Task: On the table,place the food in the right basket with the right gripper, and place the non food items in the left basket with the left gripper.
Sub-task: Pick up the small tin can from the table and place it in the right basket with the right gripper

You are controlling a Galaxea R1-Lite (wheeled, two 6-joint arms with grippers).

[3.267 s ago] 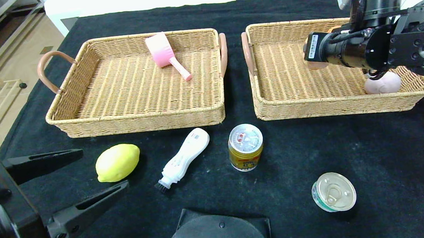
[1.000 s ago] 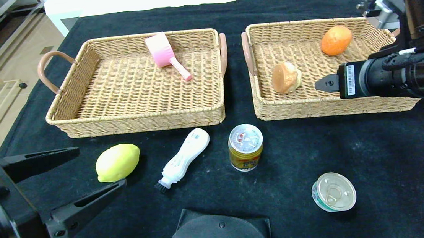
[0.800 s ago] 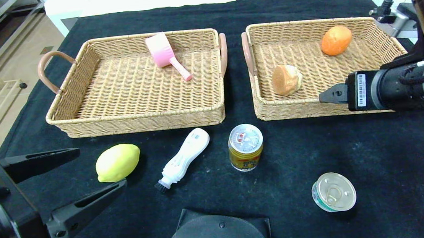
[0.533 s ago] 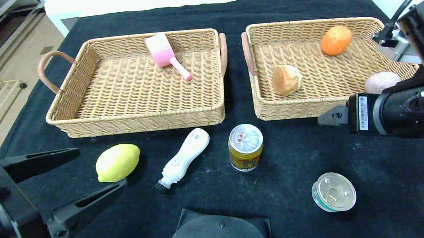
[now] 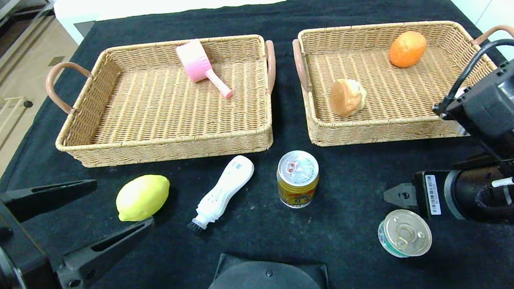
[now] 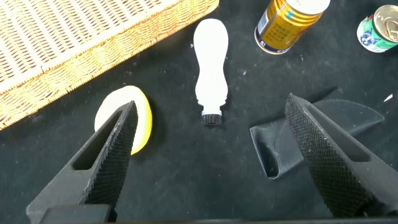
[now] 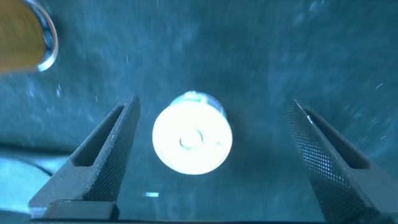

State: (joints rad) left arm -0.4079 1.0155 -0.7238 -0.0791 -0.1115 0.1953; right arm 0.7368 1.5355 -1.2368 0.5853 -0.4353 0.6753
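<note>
On the table (image 5: 357,177) stand a yellow lemon (image 5: 143,197), a white brush (image 5: 223,189), a gold can (image 5: 298,178), a green-sided tin (image 5: 404,233) and, at the near edge, a black pouch (image 5: 264,286). A bun (image 5: 346,95) lies in the right basket (image 5: 376,130). My right gripper (image 5: 396,196) hangs open over the tin. In the right wrist view the tin (image 7: 193,140) sits between the spread fingers of the right gripper (image 7: 212,107), touching neither. My left gripper (image 5: 124,203) is open and empty at the near left, beside the lemon (image 6: 140,118), short of the brush (image 6: 210,56).
An orange fruit (image 5: 407,49) lies at the back of the right basket. A pink scoop (image 5: 201,65) lies at the back of the left basket (image 5: 164,143). The gold can (image 7: 25,37) stands apart from the right fingers. The pouch (image 6: 292,149) lies clear of the left fingers.
The right gripper let the bun go in the right basket, then drew back out towards the near side and came over the tin. The left arm has not moved.
</note>
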